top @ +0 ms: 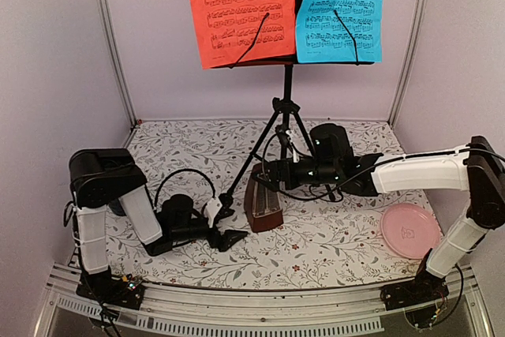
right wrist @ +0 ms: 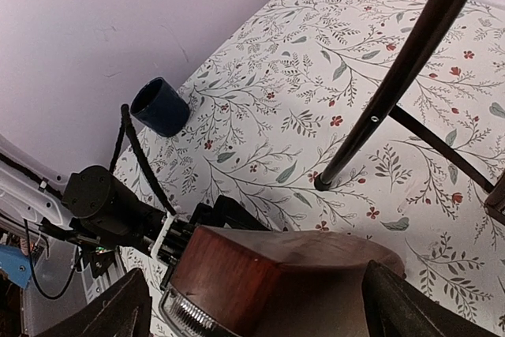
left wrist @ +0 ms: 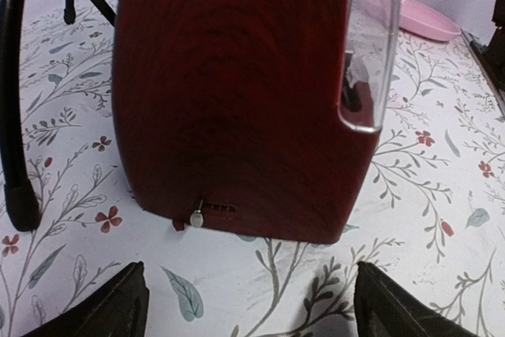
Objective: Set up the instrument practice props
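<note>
The black music stand (top: 287, 92) rises on tripod legs at the back, with a red sheet (top: 239, 9) and a cyan sheet (top: 341, 7) of printed music on its desk. The brown wooden metronome (top: 263, 209) stands upright on the floral table, near the tripod's front leg (left wrist: 14, 116). My left gripper (top: 234, 228) is open just left of the metronome (left wrist: 237, 100), with only table between its fingertips (left wrist: 118, 309). My right gripper (top: 272, 175) hovers open over the metronome (right wrist: 276, 278), its fingertips (right wrist: 398, 309) wide on either side and not touching it.
A pink round plate (top: 409, 230) lies at the front right, also seen as the pink plate (left wrist: 426, 17) beyond the metronome. A dark blue mug (right wrist: 160, 106) lies by the left wall behind my left arm (right wrist: 106, 207). Tripod legs (right wrist: 394, 76) spread across the middle.
</note>
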You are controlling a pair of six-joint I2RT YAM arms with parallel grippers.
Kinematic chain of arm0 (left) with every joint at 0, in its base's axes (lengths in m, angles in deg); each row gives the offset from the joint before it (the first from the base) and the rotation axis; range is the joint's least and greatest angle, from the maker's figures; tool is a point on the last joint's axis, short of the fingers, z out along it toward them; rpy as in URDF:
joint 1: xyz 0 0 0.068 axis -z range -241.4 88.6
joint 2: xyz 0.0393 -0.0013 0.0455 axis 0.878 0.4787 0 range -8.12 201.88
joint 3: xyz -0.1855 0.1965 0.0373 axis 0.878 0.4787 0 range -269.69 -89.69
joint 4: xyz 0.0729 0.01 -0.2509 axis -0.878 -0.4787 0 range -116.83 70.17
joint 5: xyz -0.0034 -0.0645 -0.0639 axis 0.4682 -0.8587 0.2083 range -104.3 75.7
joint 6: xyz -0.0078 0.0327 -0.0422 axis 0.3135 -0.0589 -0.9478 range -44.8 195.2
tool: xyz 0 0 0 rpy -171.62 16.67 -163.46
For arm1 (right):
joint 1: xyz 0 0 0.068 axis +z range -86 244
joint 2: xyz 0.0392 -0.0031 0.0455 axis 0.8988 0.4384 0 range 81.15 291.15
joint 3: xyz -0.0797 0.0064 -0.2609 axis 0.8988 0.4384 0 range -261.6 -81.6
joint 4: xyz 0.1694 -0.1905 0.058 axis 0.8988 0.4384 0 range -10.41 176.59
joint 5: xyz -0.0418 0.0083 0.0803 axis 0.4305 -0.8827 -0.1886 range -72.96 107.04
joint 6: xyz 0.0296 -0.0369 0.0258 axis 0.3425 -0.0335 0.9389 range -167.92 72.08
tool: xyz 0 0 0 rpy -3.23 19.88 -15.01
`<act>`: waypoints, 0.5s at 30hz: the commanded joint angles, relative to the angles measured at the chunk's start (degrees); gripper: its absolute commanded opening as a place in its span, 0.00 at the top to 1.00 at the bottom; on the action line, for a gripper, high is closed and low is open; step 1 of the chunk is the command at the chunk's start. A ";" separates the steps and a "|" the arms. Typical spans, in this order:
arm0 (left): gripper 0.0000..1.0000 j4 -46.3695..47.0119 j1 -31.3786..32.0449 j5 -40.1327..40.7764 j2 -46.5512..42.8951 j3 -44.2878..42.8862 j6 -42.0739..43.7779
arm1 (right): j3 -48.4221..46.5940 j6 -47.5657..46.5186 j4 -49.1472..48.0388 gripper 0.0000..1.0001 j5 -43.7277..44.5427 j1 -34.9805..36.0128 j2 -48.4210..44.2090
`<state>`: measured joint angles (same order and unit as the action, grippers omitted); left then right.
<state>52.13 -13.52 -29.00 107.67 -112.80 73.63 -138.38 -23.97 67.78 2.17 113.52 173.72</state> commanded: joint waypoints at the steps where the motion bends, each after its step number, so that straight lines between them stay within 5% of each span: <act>1: 0.11 5.81 1.61 -1.06 3.51 -2.22 1.91 | -2.30 -0.92 0.74 0.07 1.58 0.43 1.35; 15: 0.23 3.69 4.46 4.16 6.00 -5.30 1.98 | -3.09 -1.28 1.20 0.13 2.04 0.47 2.60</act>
<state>55.08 -9.98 -26.33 112.89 -117.74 74.81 -139.84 -24.83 69.00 3.44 113.52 175.29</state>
